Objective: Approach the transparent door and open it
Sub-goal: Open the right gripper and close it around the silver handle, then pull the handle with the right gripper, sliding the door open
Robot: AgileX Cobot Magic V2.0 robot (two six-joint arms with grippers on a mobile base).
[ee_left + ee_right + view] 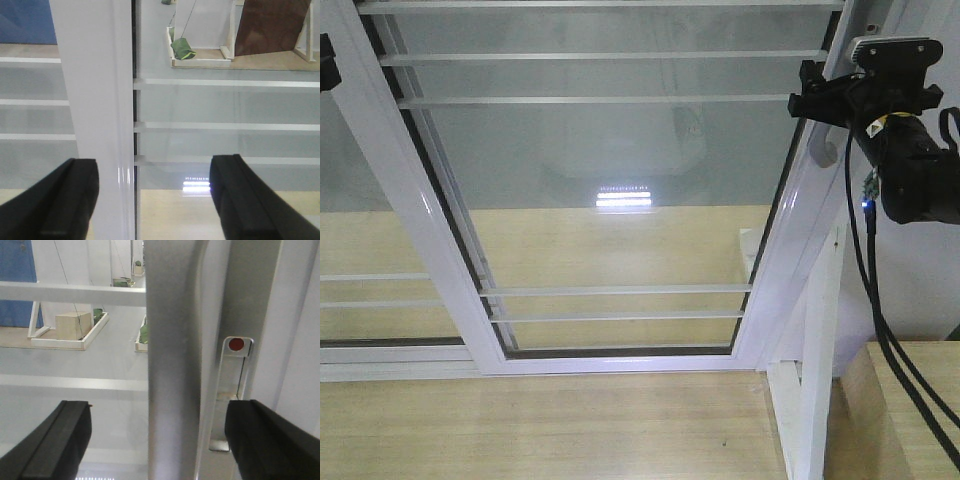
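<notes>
The transparent door (600,150) fills the front view, clear glass in a white frame with thin horizontal white bars. Its grey metal handle (175,365) runs upright along the right stile. My right gripper (162,440) is open, with the handle standing between its fingers, untouched. From the front, the right gripper (807,88) sits at that stile, high up by the handle (825,150). My left gripper (155,200) is open too, with the white left stile (95,100) between its fingers, close to the left one. Only a black edge of the left gripper (326,62) shows in front.
A latch with a red dot (236,344) sits on the stile beside the handle. A second white-framed glass panel (350,200) overlaps on the left. A white post (820,330) and a wooden surface (910,400) stand at lower right. Wooden trays (200,60) lie beyond the glass.
</notes>
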